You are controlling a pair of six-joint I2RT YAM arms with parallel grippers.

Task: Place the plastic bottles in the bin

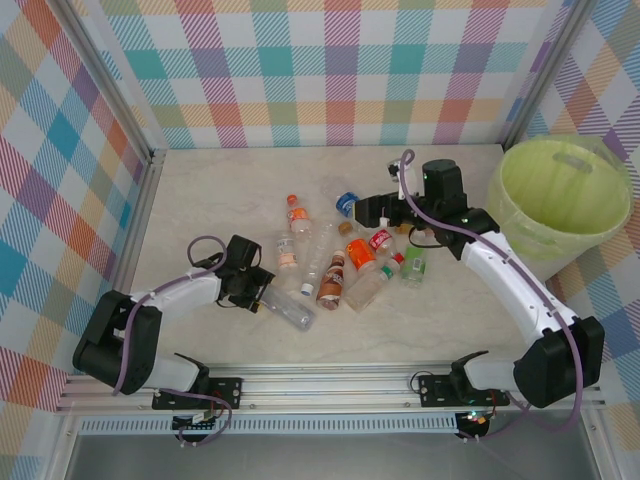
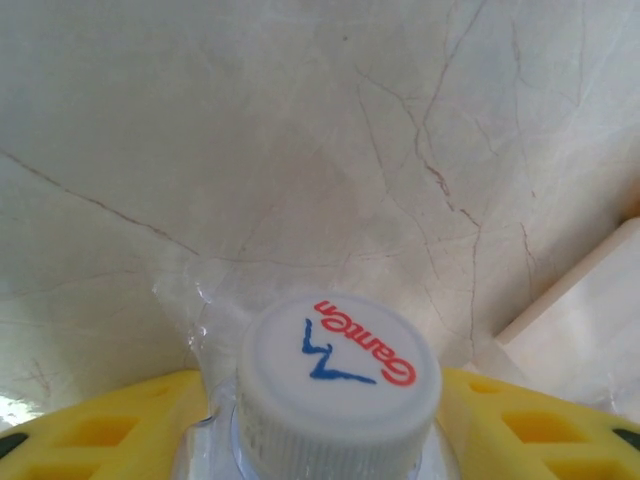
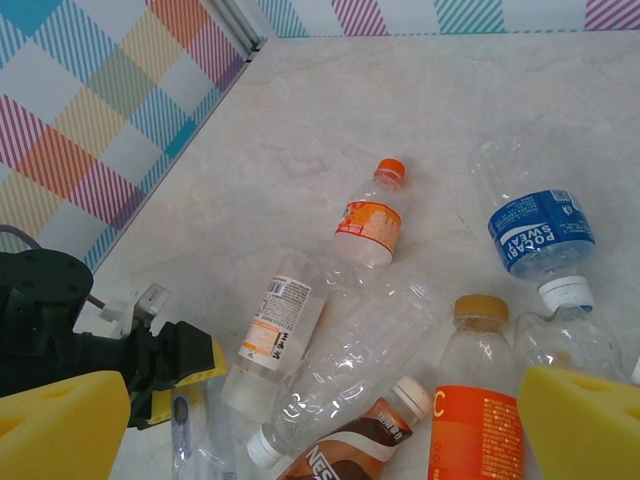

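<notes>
The left gripper (image 1: pixel 262 291) lies low over the near-left part of the bench (image 1: pixel 200 200), its yellow pads (image 2: pixel 100 430) pressed against either side of a clear bottle (image 1: pixel 292 310) just below its neck. From the left wrist view, the white cap (image 2: pixel 340 372), printed with a red and blue logo, sits between the pads, and the bottle lies on its side on the bench.

The right gripper (image 1: pixel 385 212) hangs above the far right of the bottle pile with its jaws spread wide and nothing between them. Below it lie an orange-capped bottle (image 3: pixel 372 215), a blue-labelled Pocari Sweat bottle (image 3: pixel 535 230), a crushed clear bottle (image 3: pixel 340 380), a brown-labelled bottle (image 3: pixel 355 445) and an orange-labelled bottle with a tan cap (image 3: pixel 478 395), scattered close together in the middle of the bench.

The lime-green bin (image 1: pixel 530 240) stands upright at the far right, apart from the pile, lined with a clear bag.
</notes>
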